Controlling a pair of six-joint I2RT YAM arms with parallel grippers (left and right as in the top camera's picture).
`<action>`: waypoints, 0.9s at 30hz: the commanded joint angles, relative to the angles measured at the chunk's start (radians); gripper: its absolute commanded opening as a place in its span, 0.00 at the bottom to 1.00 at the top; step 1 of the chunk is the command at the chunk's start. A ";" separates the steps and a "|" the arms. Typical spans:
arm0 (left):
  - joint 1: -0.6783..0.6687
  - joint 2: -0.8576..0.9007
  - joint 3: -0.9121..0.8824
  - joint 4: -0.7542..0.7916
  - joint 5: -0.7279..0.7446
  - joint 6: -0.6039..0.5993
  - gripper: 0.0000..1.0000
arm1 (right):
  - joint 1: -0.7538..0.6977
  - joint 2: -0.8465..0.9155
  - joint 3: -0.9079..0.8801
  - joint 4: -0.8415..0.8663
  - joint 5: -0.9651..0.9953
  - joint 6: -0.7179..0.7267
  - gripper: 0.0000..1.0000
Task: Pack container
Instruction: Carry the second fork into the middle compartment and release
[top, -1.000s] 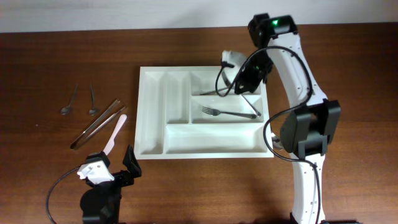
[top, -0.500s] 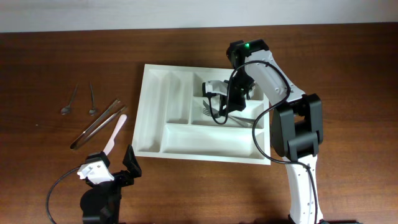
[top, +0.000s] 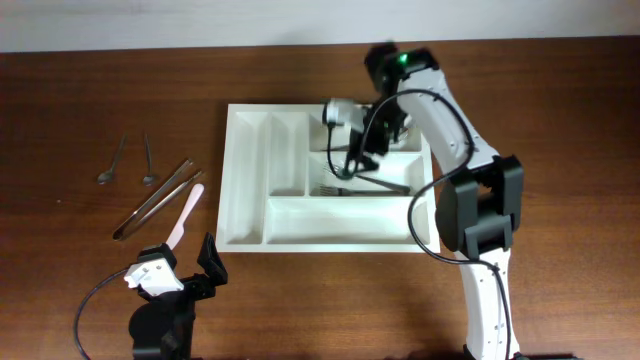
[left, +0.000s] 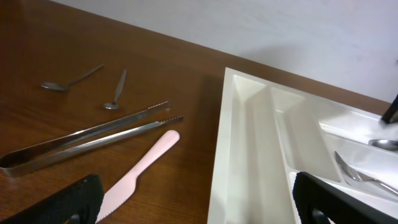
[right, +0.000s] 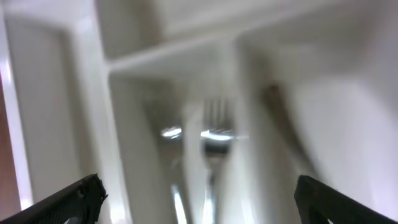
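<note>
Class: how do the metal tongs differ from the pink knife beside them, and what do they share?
The tongs are shiny metal; the knife is pale pink. The tongs have two arms joined at one end; the knife is one piece with a smooth-edged blade. The tongs are longer than the knife. Both lie flat on the table, side by side, outside the tray.

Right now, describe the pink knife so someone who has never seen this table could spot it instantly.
Start at the big white tray on the wooden table and look just off its left side. Beside the long metal tongs, nearer the tray, lies the pink knife: the only coloured utensil; its neighbours are all silver metal.
</note>
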 joint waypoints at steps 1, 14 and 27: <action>0.003 -0.006 -0.003 -0.001 0.011 0.015 0.99 | -0.028 -0.014 0.188 -0.042 -0.005 0.266 0.99; 0.003 -0.006 -0.003 -0.001 0.011 0.015 0.99 | -0.137 -0.014 0.337 -0.264 0.360 0.763 0.99; 0.003 -0.006 -0.003 -0.001 0.011 0.015 0.99 | -0.326 -0.014 0.313 -0.238 0.556 0.999 0.99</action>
